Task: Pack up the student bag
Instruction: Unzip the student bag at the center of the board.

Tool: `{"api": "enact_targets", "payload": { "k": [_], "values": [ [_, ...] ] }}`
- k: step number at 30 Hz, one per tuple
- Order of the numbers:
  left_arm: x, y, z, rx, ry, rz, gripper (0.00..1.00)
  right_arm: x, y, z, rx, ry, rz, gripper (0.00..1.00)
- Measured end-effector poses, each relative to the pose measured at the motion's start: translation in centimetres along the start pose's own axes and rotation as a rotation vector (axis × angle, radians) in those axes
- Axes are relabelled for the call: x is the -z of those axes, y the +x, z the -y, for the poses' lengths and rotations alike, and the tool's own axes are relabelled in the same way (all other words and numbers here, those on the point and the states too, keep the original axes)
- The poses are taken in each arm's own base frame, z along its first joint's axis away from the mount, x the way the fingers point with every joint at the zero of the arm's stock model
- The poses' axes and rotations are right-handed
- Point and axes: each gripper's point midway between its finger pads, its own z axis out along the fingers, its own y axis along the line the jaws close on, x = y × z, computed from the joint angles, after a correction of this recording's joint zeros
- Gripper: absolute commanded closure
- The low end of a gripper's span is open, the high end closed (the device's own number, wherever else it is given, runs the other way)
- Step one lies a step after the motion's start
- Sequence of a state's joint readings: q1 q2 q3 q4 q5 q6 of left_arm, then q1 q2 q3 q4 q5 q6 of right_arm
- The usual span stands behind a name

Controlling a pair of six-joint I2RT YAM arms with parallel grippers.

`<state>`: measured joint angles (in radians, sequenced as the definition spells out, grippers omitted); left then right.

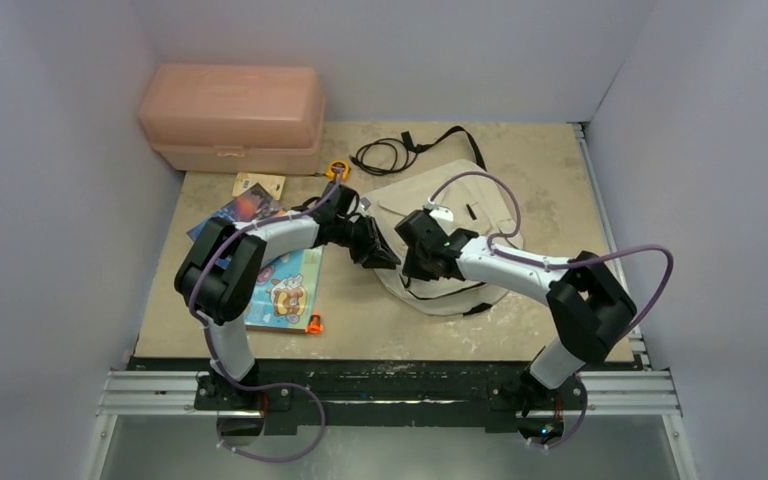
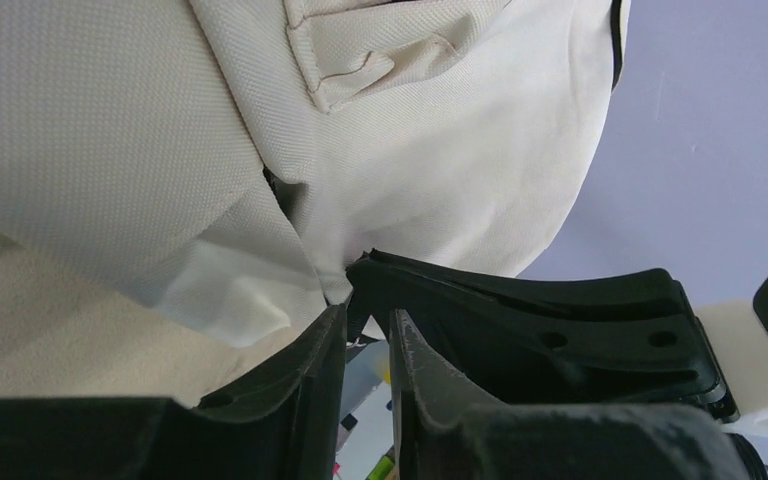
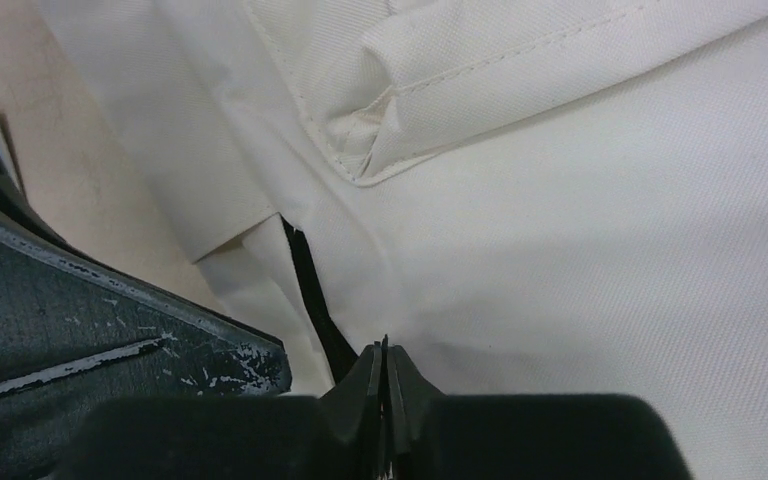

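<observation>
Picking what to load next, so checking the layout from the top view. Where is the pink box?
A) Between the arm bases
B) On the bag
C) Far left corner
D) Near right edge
C: the box stands in the far left corner against the walls, well apart from the bag, which lies right of centre.

From above, you lose part of the student bag [image 1: 485, 195] under the right arm [image 1: 505, 263]. Your wrist views cut it off at the edges.
</observation>
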<state>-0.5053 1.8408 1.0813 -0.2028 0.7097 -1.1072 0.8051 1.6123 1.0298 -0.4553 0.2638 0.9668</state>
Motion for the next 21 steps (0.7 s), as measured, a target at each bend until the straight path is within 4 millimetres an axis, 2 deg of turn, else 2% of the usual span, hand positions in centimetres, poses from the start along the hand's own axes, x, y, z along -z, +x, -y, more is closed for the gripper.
{"api": "enact_targets", "payload": {
  "k": [4,6,8,12,15,21],
  "values": [
    [-0.1,0.0,-0.3,0.005,-0.004,0.003,0.50,0.4,-0.4,-0.2,-0.014,-0.032,0.032,1.00],
    [-0.2,0.2,-0.7,0.017,-0.013,0.000,0.36,1.0,-0.8,-0.4,-0.023,-0.062,0.053,1.00],
    [-0.4,0.5,-1.1,0.023,-0.022,-0.003,0.29,2.0,-1.3,-0.5,-0.034,-0.098,0.084,1.00],
    [-0.7,1.0,-1.2,0.032,-0.026,-0.010,0.30,4.2,-2.4,-1.0,-0.059,-0.178,0.145,1.00],
    [-0.9,1.1,-0.8,0.024,-0.016,-0.011,0.36,5.5,-2.8,-1.4,-0.070,-0.235,0.176,1.00],
    [-1.2,1.1,-1.1,0.029,-0.020,-0.023,0.52,5.6,-2.9,-2.0,-0.065,-0.265,0.179,1.00]
  ]
}}
